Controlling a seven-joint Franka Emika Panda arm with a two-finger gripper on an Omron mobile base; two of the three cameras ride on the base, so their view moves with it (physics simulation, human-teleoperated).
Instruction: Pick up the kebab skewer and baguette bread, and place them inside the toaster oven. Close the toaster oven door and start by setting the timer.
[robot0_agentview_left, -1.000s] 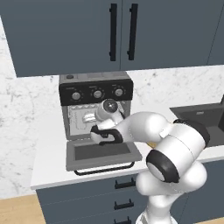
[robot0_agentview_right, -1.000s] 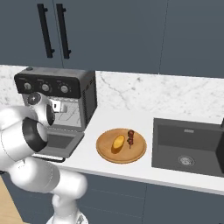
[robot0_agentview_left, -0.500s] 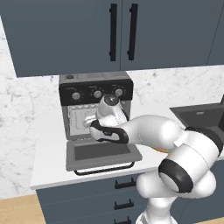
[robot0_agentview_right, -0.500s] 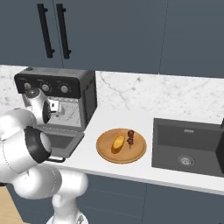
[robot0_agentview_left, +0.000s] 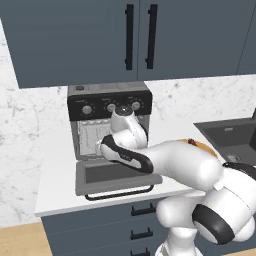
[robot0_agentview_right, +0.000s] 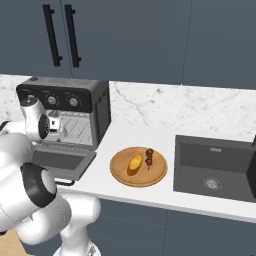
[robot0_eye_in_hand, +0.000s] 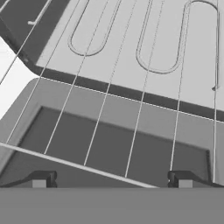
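Observation:
The toaster oven (robot0_agentview_left: 110, 107) (robot0_agentview_right: 75, 107) stands on the counter with its door (robot0_agentview_left: 117, 175) (robot0_agentview_right: 60, 161) dropped flat open. My gripper (robot0_eye_in_hand: 111, 180) is at the oven mouth, open, with nothing between its fingertips (robot0_eye_in_hand: 41, 179). In the hand view it looks down through the wire rack (robot0_eye_in_hand: 65, 162) at the door's dark glass (robot0_eye_in_hand: 122, 148) and the oven floor (robot0_eye_in_hand: 131, 43). The baguette bread (robot0_agentview_right: 135, 162) and the kebab skewer (robot0_agentview_right: 149, 157) lie side by side on a round wooden plate (robot0_agentview_right: 120, 172), to the right of the oven and away from the gripper.
A dark sink (robot0_agentview_right: 215, 167) is set into the counter right of the plate. Dark cabinets (robot0_agentview_left: 140, 35) hang above the oven, and marble backsplash (robot0_agentview_right: 165, 102) runs behind. My own arm (robot0_agentview_left: 180, 165) crosses in front of the open door.
The hand has drawn back a little toward the oven mouth while the elbow has swung lower and to the right. The jaws stay open; bread and skewer have not moved.

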